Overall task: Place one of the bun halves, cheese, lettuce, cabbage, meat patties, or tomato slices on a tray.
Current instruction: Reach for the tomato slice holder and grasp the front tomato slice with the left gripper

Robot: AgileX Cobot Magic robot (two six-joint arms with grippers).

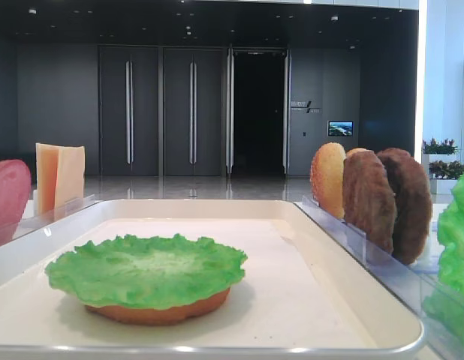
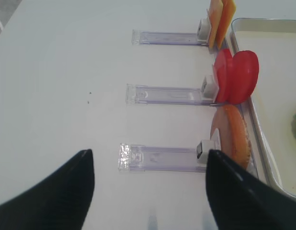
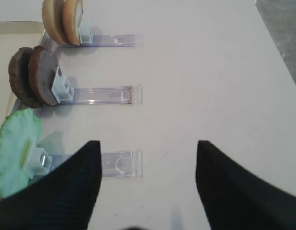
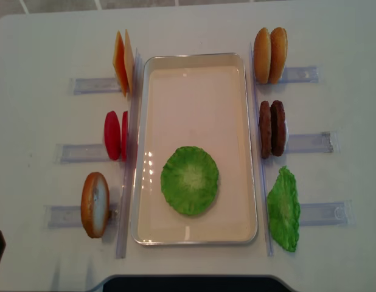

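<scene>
Sitting lower centre of tray [image 4: 240, 146]: lettuce [image 4: 190, 180] covering bun half [image 1: 161, 309]; left fingers [image 2: 52, 191] spreading wide and right fingers [image 3: 234, 187] part open, both holding nothing.

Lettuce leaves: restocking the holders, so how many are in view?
2. One lettuce leaf lies flat in the tray, on an orange bun half. The other stands in the near right holder. Nothing suggests more are hidden.
</scene>
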